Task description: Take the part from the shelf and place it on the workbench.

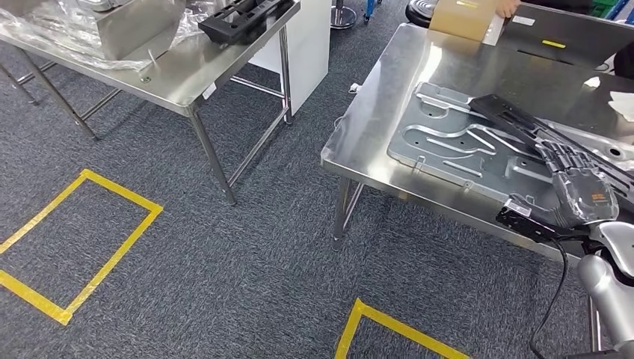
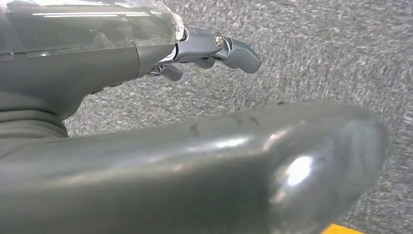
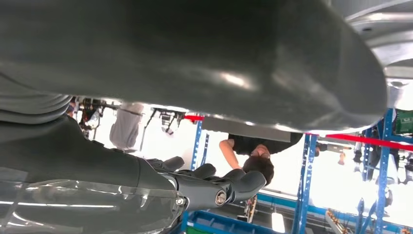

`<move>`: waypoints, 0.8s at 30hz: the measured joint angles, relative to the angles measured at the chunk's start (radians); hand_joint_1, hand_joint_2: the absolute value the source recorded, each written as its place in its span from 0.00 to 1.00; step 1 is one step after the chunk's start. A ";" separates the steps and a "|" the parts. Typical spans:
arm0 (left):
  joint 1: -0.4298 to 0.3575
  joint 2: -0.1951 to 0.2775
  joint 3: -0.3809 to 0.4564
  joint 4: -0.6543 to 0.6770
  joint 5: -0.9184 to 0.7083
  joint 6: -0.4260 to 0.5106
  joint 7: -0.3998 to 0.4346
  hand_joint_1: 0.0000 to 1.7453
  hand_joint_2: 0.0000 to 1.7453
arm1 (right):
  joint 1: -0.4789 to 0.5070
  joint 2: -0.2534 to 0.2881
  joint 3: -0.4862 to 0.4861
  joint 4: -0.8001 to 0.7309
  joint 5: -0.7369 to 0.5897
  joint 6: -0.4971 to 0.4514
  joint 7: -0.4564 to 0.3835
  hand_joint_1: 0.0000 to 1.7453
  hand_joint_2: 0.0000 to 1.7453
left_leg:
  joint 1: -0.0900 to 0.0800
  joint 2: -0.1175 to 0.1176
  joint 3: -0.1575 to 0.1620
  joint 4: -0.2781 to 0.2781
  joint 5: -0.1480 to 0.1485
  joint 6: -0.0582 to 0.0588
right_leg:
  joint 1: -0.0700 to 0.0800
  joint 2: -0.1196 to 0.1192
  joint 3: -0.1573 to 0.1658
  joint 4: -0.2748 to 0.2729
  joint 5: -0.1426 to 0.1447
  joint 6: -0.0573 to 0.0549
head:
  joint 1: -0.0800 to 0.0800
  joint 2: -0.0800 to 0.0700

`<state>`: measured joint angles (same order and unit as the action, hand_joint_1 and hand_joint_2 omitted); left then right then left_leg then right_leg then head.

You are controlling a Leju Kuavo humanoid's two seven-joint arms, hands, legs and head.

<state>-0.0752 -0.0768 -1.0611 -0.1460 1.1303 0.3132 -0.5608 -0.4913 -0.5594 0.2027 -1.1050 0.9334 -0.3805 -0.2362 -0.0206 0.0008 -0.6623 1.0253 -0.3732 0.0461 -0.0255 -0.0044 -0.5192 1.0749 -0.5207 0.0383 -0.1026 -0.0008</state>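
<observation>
1. The right hand [image 1: 579, 187], a silver-armed, dark-fingered, clear-shelled hand, is being shown nearest the camera in the head view, resting over the flat grey stamped sheet-metal part [image 1: 456, 146]. Its fingers are being held narrow and extended along a black elongated bracket [image 1: 516, 120]; whether that bracket is being gripped cannot be told.

2. The sheet-metal part is being shown lying flat on the polished stainless-steel workbench [image 1: 404, 67], near its front edge.

3. The left hand [image 2: 209, 48] is being shown in its wrist view above grey carpet, its fingers being kept loosely curled, with nothing held.

4. A second steel table [image 1: 179, 75] is being shown well apart, with a black moulded frame [image 1: 243, 19] lying on it. Yellow floor tape [image 1: 75, 247] is being shown on the carpet.

5. A person [image 3: 253, 156] is being shown in front of blue racking [image 3: 304, 185].

6. Judged risk: were the hand drawn back with fingers catching the bracket or a rib, the part could be dragged toward the near edge and tipped off.

7. An orange marking is being shown on the right hand's back; no writing can be read.
</observation>
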 joint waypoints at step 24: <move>-0.027 -0.001 -0.002 -0.001 -0.019 0.000 0.027 0.00 0.00 | 0.009 0.030 -0.007 0.024 -0.005 -0.002 -0.009 0.00 0.00 | 0.015 0.002 0.117 -0.050 -0.066 0.001 | -0.014 0.000 -0.203 0.127 -0.022 0.010 | -0.002 0.000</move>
<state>-0.1026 -0.0774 -1.0628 -0.1469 1.1109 0.3130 -0.5337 -0.4821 -0.5296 0.1957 -1.0813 0.9283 -0.3823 -0.2451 -0.0060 0.0024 -0.5453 0.9751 -0.4389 0.0471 -0.0391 -0.0047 -0.7227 1.2023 -0.5430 0.0485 -0.1041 -0.0008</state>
